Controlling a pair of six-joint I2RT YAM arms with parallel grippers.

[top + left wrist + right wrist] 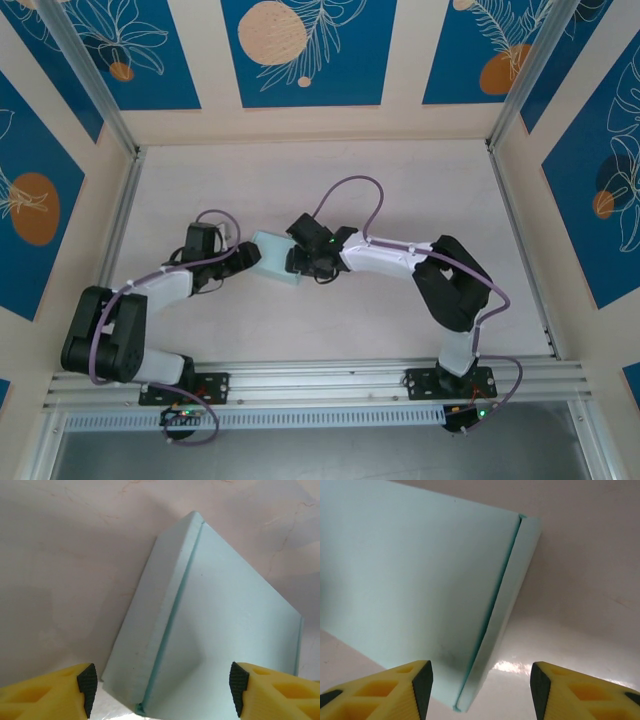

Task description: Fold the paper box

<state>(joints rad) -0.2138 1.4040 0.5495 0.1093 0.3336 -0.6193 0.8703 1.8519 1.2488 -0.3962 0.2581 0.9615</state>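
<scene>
Paper box [270, 258], pale mint and folded shut, lies between left gripper [162, 687] and right gripper [481, 685], both spread apart.

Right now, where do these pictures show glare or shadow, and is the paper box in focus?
Right wrist view: bright glare on the table beside the paper box, edge sharp. Left wrist view: small glare at the bottom edge, soft shadow low on the box. Top external view: even light, box small but clear.

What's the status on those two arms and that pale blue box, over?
Left gripper open, right gripper open, neither clamped. Paper box closed up, between the two grippers, a corner inside each jaw gap. No obstruction seen.
</scene>
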